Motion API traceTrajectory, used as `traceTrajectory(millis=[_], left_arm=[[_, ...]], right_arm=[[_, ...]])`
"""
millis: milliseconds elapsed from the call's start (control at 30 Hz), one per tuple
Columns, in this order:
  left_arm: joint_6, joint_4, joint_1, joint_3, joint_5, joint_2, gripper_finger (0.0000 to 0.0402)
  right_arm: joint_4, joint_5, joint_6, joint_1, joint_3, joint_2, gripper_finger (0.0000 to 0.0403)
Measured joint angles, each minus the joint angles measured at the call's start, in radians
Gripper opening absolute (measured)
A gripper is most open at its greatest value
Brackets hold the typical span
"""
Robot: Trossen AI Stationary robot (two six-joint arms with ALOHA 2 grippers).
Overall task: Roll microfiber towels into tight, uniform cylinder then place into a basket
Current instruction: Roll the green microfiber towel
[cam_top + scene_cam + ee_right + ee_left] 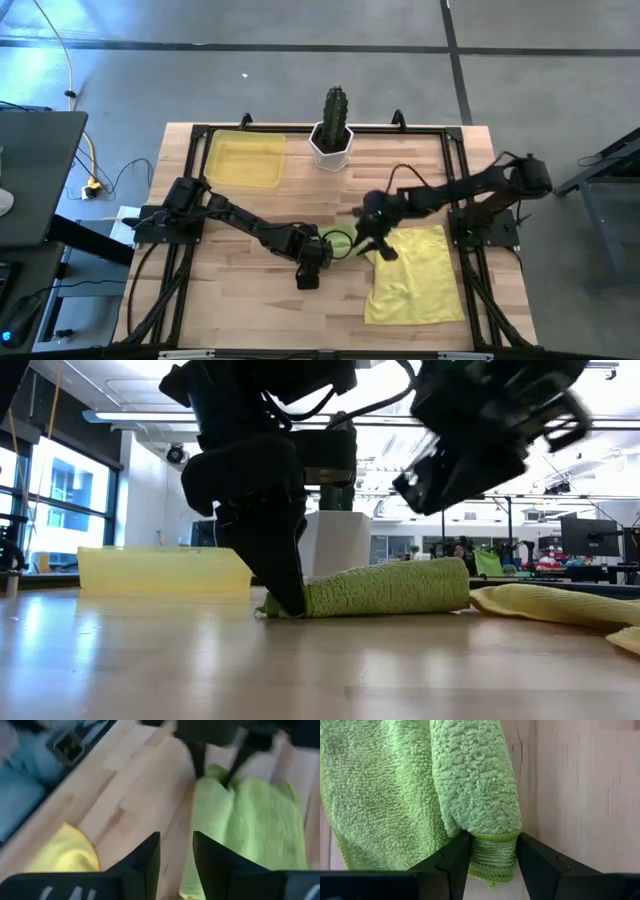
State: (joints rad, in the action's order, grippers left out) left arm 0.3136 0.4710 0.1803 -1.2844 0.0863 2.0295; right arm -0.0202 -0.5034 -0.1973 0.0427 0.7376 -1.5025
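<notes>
The left gripper pinches one end of the rolled green towel against the table. The right gripper, fingers apart and empty, hovers over the roll's other end, beside the flat yellow towel. The basket sits well apart, beside the cactus pot.

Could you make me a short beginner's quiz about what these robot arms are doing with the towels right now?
1. True or false: the green towel lies in the basket.
2. Which pincer grips the green towel's end? A) left B) right C) neither
3. What lies flat beside the right arm?

Key:
1. False: it is rolled on the table.
2. A: the left pincer clamps it; the right pincer is empty.
3. The yellow towel.
</notes>
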Motion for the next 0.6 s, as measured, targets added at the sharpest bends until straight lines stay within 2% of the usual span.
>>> traceTrajectory(millis=[100,167,300,433,600], left_arm=[[0.007,0.000,-0.006,0.001,-0.001,0.001,0.0149],[0.009,0.001,-0.010,0.001,-0.006,0.001,0.0149],[0.031,-0.004,-0.025,0.001,-0.008,0.001,0.0149],[0.055,-0.004,-0.037,0.001,-0.014,0.001,0.0149],[0.058,-0.004,-0.035,0.001,-0.011,0.001,0.0149]], right_arm=[[-0.006,0.130,-0.093,0.101,0.000,0.004,0.0108],[0.003,0.252,-0.140,0.166,0.000,-0.012,0.0108],[0.016,0.483,-0.154,0.238,0.000,-0.064,0.0109],[0.038,0.516,-0.083,0.245,0.000,-0.118,0.0129],[0.042,0.567,-0.073,0.239,0.000,-0.173,0.0182]])
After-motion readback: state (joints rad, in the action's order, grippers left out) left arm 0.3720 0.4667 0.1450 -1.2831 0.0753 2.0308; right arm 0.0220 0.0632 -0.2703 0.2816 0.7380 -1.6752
